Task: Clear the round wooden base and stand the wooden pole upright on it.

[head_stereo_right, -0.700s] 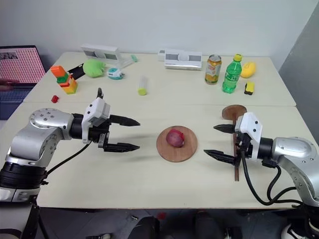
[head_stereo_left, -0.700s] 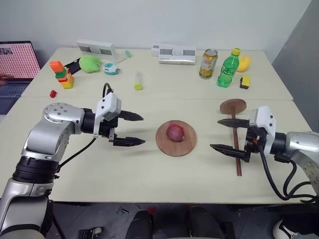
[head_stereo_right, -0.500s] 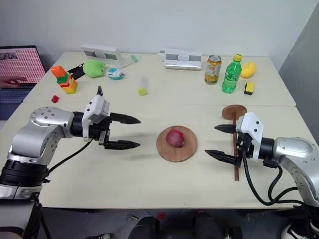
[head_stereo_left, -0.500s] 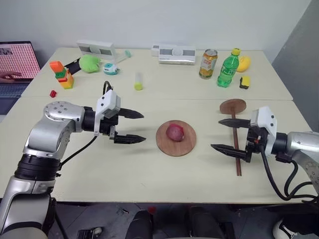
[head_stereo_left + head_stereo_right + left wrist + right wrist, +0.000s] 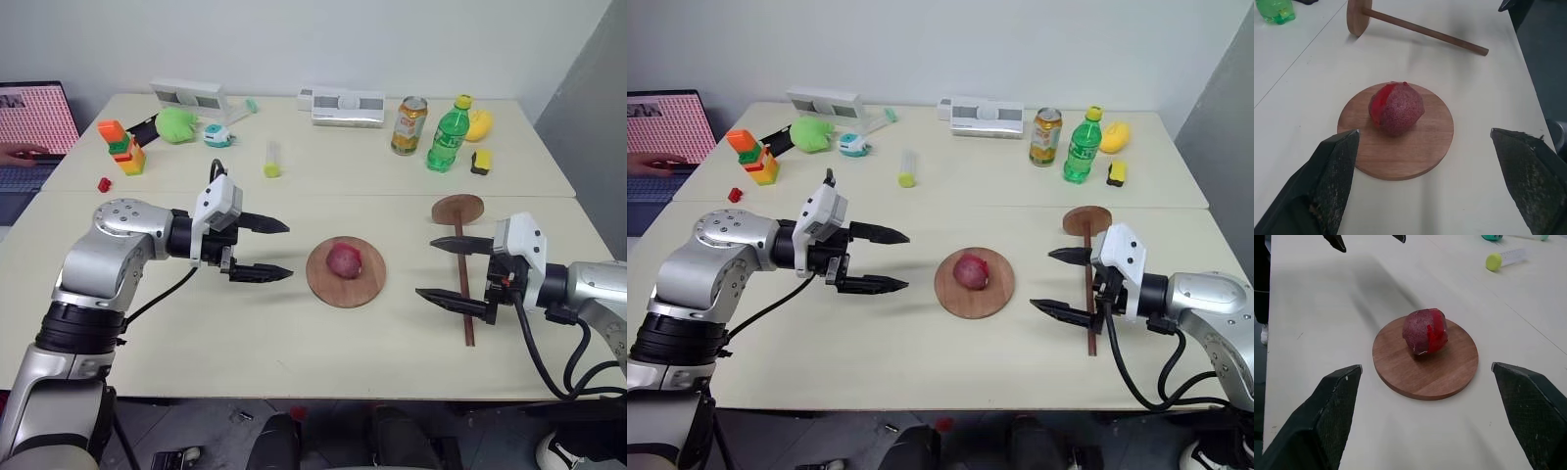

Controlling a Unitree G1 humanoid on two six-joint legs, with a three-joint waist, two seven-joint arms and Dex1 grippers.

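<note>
You've got bare tabletop (image 5: 294,343) all round the round wooden base (image 5: 346,274), clutter only along the far edge. Base sits mid-table w/ a red fruit (image 5: 344,259) on it. Left gripper (image 5: 265,249) just left of the base, jaws wide apart, empty. Right gripper (image 5: 448,269) jaws apart too, over the wooden pole (image 5: 461,273), which lies flat right of the base, disc end away from you.

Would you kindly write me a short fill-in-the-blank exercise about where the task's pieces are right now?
1. The red fruit rests on the round wooden ____.
2. The wooden pole is lying ____ on the table, not upright.
3. The left end effector has its fingers ____.
4. The pole lies on the robot's ____ side of the round wooden base.

Missing words: base; flat; open; right
</note>
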